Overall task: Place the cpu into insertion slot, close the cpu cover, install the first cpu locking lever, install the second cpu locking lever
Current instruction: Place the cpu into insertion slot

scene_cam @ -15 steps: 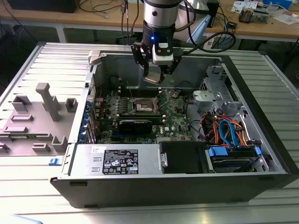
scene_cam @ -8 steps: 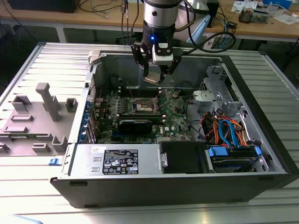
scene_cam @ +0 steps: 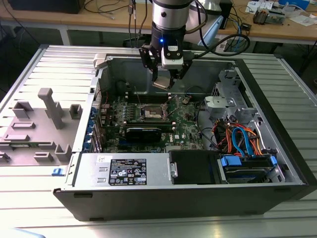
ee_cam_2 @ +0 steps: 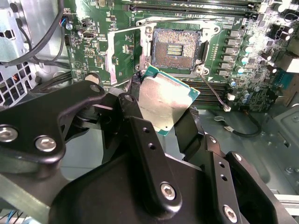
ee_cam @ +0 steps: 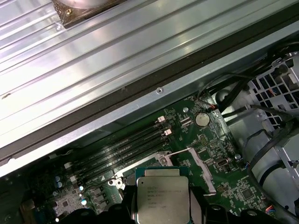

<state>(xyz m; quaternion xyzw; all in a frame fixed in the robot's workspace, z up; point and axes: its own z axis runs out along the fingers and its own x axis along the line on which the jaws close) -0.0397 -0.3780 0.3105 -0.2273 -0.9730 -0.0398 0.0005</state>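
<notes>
My gripper (scene_cam: 163, 79) hangs inside the open computer case, shut on the cpu (scene_cam: 162, 83), a flat square chip with a silvery top. In both wrist views the cpu (ee_cam_2: 166, 100) (ee_cam: 161, 196) sits between the black fingers (ee_cam_2: 135, 116), tilted and raised above the board. The insertion slot (ee_cam_2: 175, 49) (scene_cam: 152, 115) lies bare below and slightly off from the chip, its dark pin field exposed. The cpu cover (ee_cam_2: 122, 51) (ee_cam: 202, 169) stands swung open beside the slot. A thin wire locking lever (ee_cam_2: 212, 91) sticks out loose from the slot's corner.
Long black memory slots (ee_cam: 121, 149) run beside the socket. A black card (scene_cam: 143, 133), the power supply (scene_cam: 124, 171) and orange and blue cables (scene_cam: 237, 139) fill the case (scene_cam: 277, 163). A grey fixture (scene_cam: 44, 119) stands on the ribbed table at the exterior view's left.
</notes>
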